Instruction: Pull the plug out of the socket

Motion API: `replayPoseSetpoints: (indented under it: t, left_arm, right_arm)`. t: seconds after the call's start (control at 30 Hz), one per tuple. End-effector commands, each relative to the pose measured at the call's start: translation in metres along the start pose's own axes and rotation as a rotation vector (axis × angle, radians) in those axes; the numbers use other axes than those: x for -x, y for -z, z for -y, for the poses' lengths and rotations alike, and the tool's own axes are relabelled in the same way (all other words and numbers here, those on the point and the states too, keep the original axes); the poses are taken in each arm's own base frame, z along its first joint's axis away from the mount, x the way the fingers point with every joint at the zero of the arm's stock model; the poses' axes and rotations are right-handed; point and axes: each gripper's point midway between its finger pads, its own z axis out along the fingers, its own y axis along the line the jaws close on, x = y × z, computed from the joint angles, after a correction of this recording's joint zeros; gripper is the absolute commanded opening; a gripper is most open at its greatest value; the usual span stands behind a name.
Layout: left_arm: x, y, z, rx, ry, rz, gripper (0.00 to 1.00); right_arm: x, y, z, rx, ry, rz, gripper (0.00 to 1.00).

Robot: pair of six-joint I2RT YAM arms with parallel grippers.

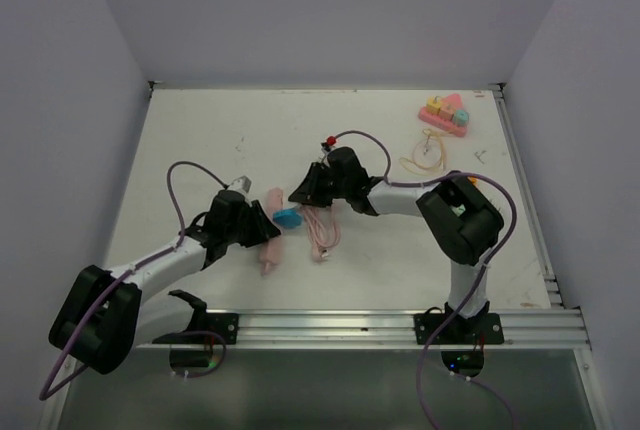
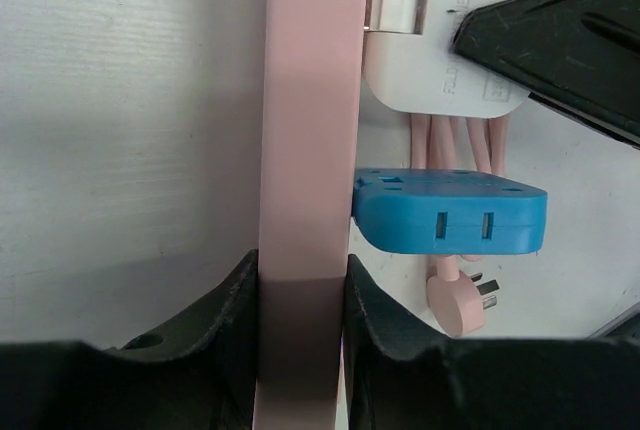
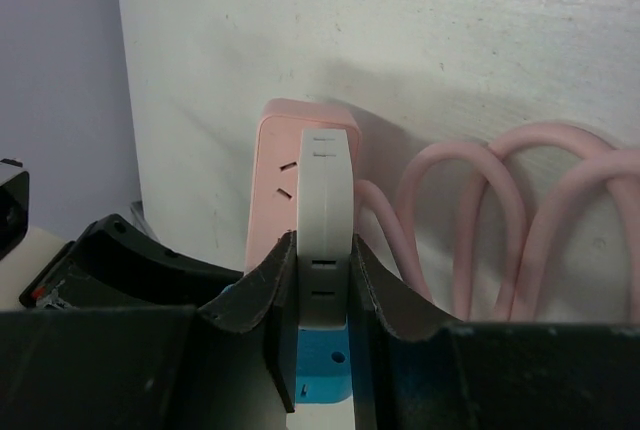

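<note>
A pink power strip (image 1: 270, 235) lies left of centre. In the left wrist view the strip (image 2: 305, 130) runs upright between my left gripper's (image 2: 303, 280) jaws, which are shut on it. A blue adapter (image 2: 450, 212) sits against its right side. A white plug (image 2: 440, 60) is above it, with a metal prong (image 2: 392, 8) showing between plug and strip. My right gripper (image 3: 323, 260) is shut on this white plug (image 3: 325, 190), with the pink strip (image 3: 285, 160) just behind and the blue adapter (image 3: 325, 365) below. In the top view my left gripper (image 1: 258, 222) and right gripper (image 1: 305, 192) are close together.
The strip's pink cable (image 1: 322, 230) lies coiled beside it, its pink plug end (image 2: 460, 300) loose on the table. A pink toy block set (image 1: 445, 115) and a yellow band (image 1: 425, 157) lie at the back right. White walls close the table on three sides.
</note>
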Motion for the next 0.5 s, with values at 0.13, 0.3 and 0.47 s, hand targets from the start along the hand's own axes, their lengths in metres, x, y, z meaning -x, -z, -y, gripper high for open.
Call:
replayPoseSetpoints:
  t: [0.13,0.3,0.47]
  left_arm:
    - [-0.013,0.015,-0.104,0.501,0.124,0.034,0.00]
    - [-0.011,0.017,-0.104,0.508,0.128,0.042,0.00]
    - [-0.005,0.017,-0.093,0.450,0.116,0.062,0.00]
  right_arm:
    - [0.027,0.048,-0.013,0.060,0.027,0.054,0.00]
    - [0.051,0.069,-0.004,0.103,-0.017,0.124,0.00]
    - [0.070,0.093,0.033,0.049,-0.039,0.196,0.00]
